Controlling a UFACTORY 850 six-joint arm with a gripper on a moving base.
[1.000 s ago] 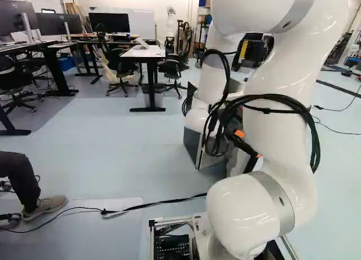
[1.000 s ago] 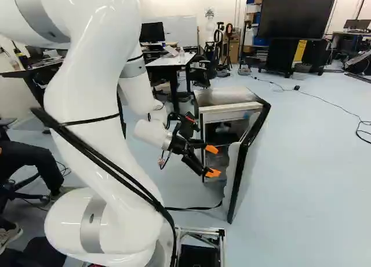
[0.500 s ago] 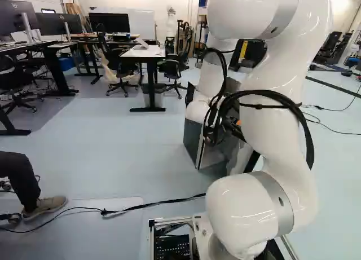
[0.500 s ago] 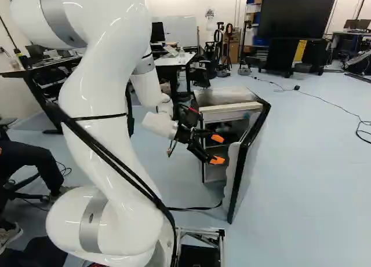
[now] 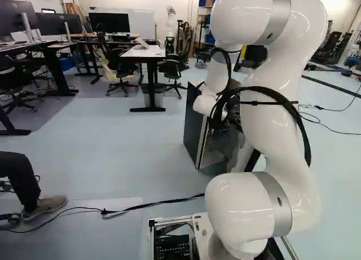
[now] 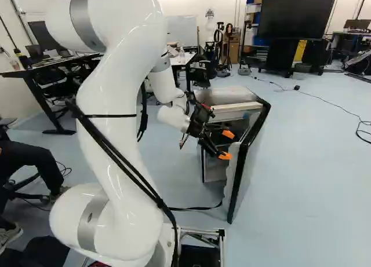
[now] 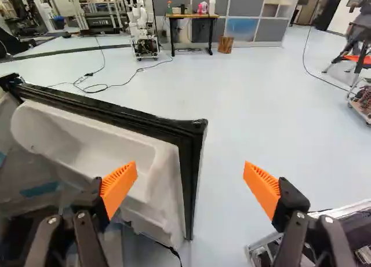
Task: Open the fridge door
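My gripper (image 6: pixel 226 145) is at the inner side of the fridge door (image 6: pixel 248 163) in the right base view, with the small fridge (image 6: pixel 223 95) standing open behind. In the wrist view the gripper (image 7: pixel 190 173) has its fingers wide apart, holding nothing. The door's black-rimmed free edge (image 7: pixel 191 180) lies ahead of the gap; one orange pad (image 7: pixel 119 189) overlaps the white inner liner, the other has floor behind it. Whether a finger touches the door I cannot tell. The arm partly hides the fridge (image 5: pixel 193 137) in the left base view.
A seated person's leg and shoe (image 5: pixel 48 206) show at the left of the left base view. A dark cable (image 5: pixel 163 202) crosses the floor ahead of the base. Desks (image 5: pixel 145 53) and chairs stand farther back. Another robot (image 7: pixel 139 24) stands beyond the door.
The arm has swung, carrying the open gripper rightward in the right base view, closer to the door's inner side. Base, fridge and door look unmoved.
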